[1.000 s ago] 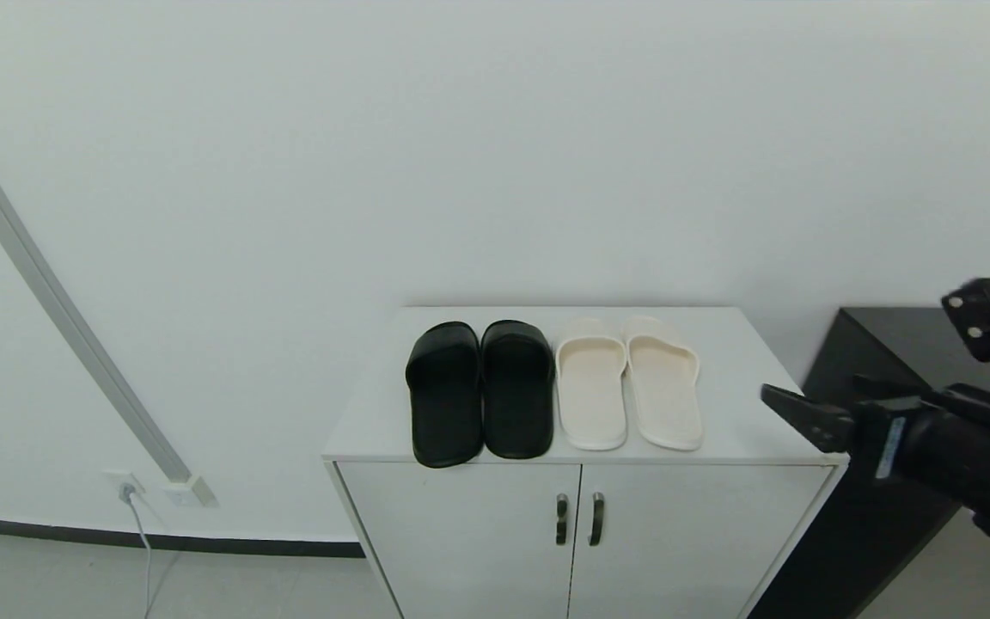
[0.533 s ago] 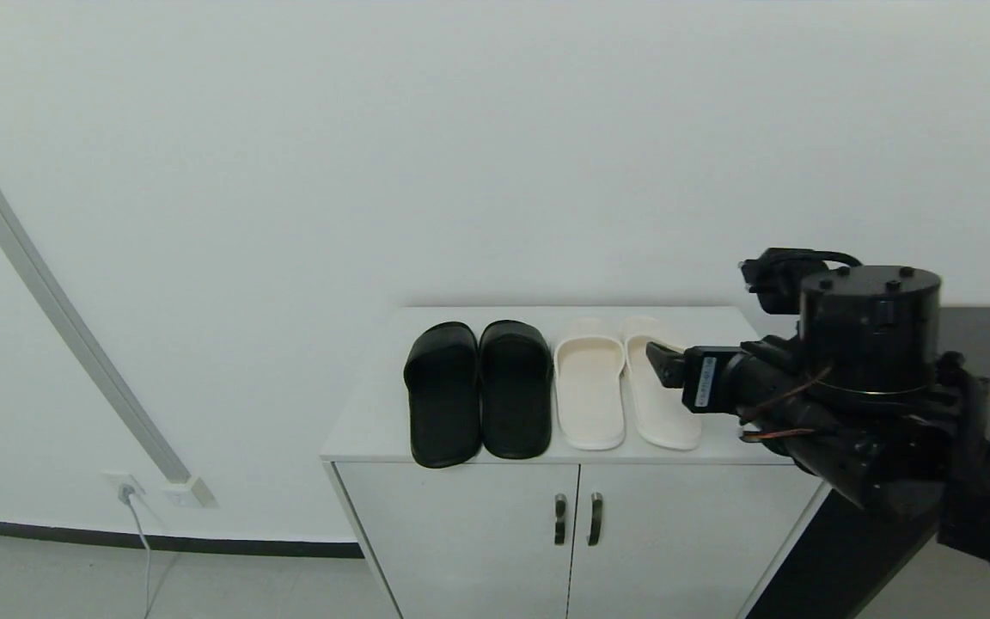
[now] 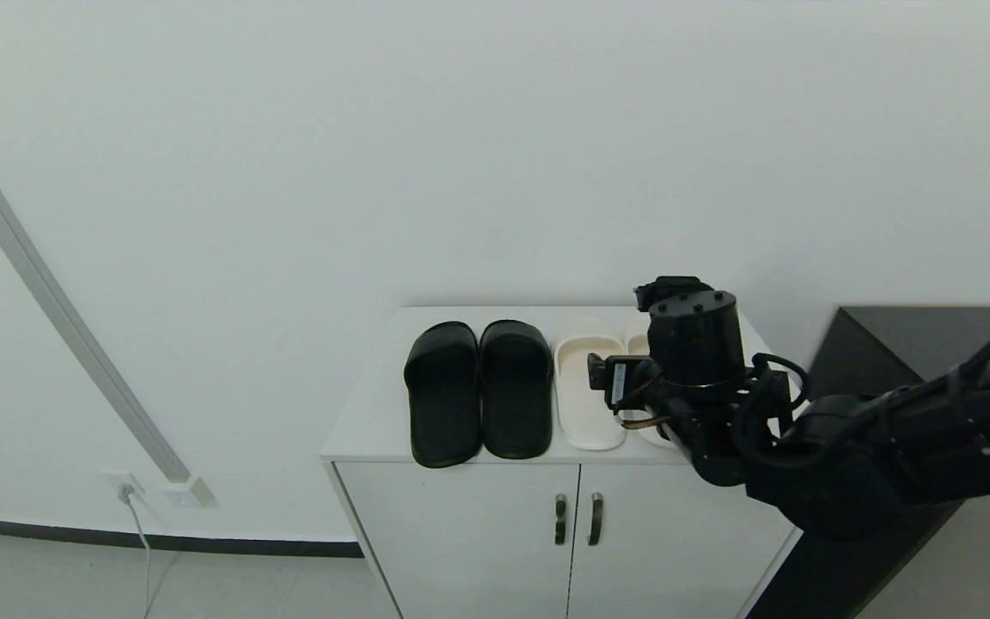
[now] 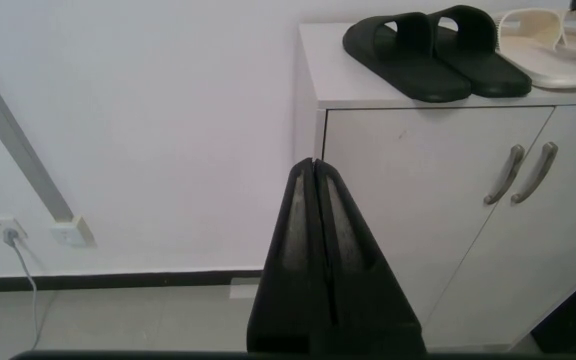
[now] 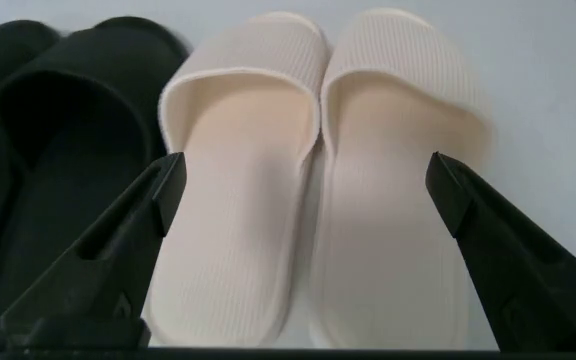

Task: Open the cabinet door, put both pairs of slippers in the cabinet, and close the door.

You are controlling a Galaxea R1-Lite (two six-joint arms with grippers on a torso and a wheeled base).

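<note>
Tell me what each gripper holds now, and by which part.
Nothing is held. The right gripper is open over the cream slippers, not closed on them; the left gripper is shut and empty.

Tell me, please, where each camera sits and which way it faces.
Head view: on the robot's head, facing forward and down at the white cabinet; the right arm shows over its top.
Left wrist view: low beside the cabinet, facing its closed doors past the shut left gripper.
Right wrist view: above the cabinet top, looking down past the open right gripper at the cream slippers.
Shared: all three show the black slippers and cream slippers; head and left wrist views also share the door handles.
</note>
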